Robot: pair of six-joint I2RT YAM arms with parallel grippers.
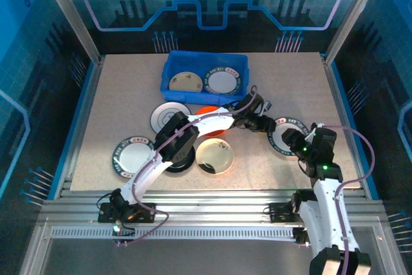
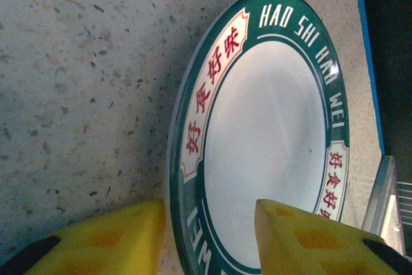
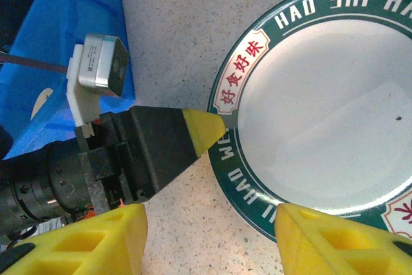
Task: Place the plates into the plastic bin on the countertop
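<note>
My right gripper [image 3: 209, 223] hovers over the near edge of the green-rimmed plate [image 2: 270, 159], fingers apart, holding nothing. The plate lies flat on the countertop [image 2: 77, 62], well apart from the bin [image 1: 168, 72]. My left gripper [image 2: 209, 223] straddles its rim, fingers apart, one outside and one over the white well. I judge it stiff, glossy, slippery and breakable, so I'd pinch the raised rim. The rim reads "HAO SHI HAO WEI", and cream panels carry red 好食好味.
</note>
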